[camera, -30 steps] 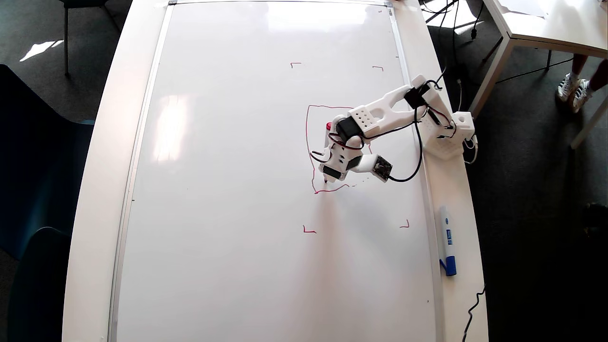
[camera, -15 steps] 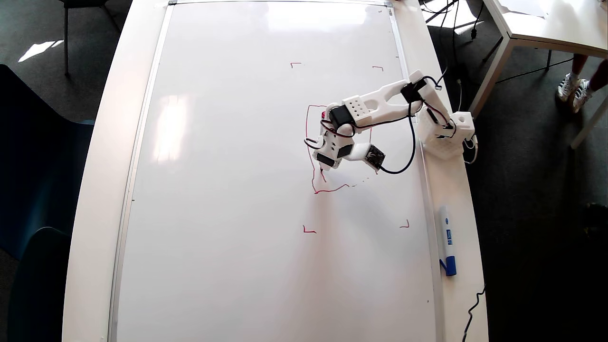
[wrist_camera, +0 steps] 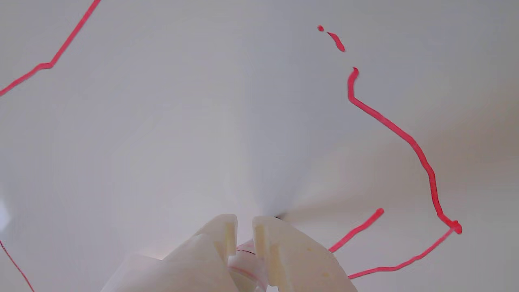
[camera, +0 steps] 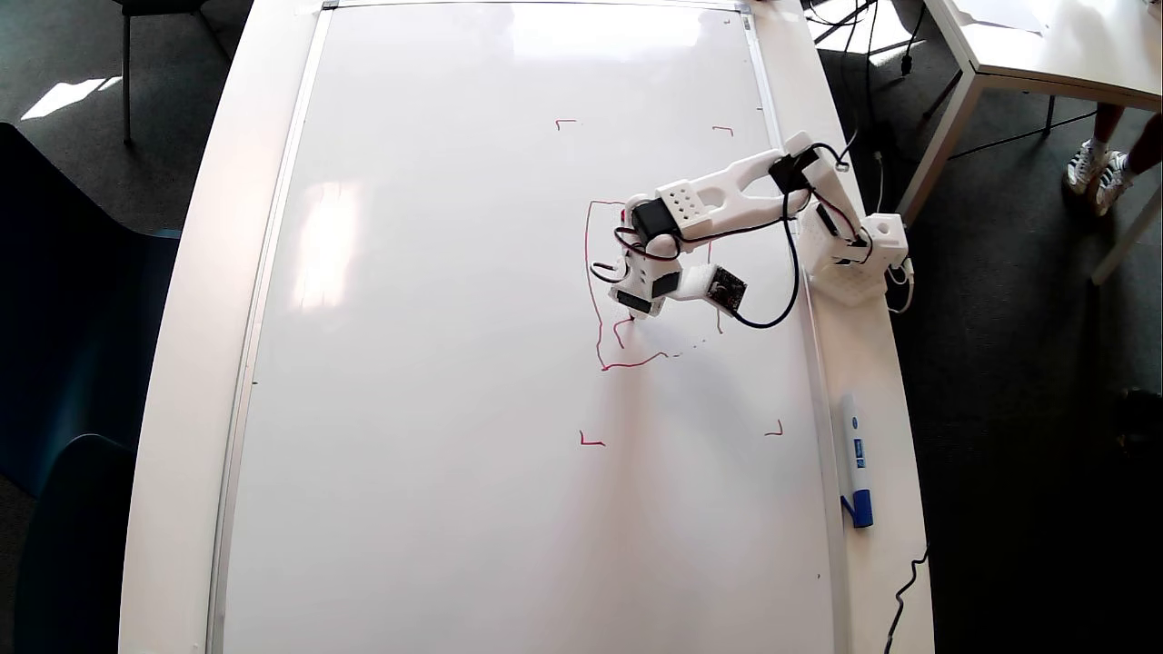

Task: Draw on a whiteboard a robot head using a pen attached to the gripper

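The fingers (wrist_camera: 284, 251) pinch the pen (wrist_camera: 247, 259) at the frame's bottom, its tip touching the whiteboard (wrist_camera: 162, 121) inside the robot head (camera: 595, 300) outline.

We find no words, brand names or numbers that can be read in either view. The blue-capped marker (camera: 855, 460) lying on the table rim (camera: 872, 363), to the right of the whiteboard (camera: 472, 318) in the overhead view, carries a small blue label, but its print is too tiny to make out. The only signs are four small red corner marks (camera: 591, 441) drawn on the whiteboard, plus red hand-drawn lines (wrist_camera: 409, 142); none of these forms a letter or a digit.
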Tool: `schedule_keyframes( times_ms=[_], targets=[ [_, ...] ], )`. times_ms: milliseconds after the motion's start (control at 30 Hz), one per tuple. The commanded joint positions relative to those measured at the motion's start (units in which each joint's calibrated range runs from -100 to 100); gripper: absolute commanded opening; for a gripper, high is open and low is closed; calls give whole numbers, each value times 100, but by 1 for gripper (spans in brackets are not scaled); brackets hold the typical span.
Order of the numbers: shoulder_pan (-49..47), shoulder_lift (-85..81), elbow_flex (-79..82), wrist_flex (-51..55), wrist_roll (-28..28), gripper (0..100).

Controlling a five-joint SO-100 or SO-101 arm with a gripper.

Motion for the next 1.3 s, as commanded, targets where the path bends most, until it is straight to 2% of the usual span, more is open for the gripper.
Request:
schedule_keyframes(
  times_ms=[0, 500, 1267],
  targets=[
    [-28, -484, 578, 15, 56, 1],
    [-551, -576, 606, -142, 35, 1],
    [-507, -291, 134, -585, 30, 1]
  ],
)
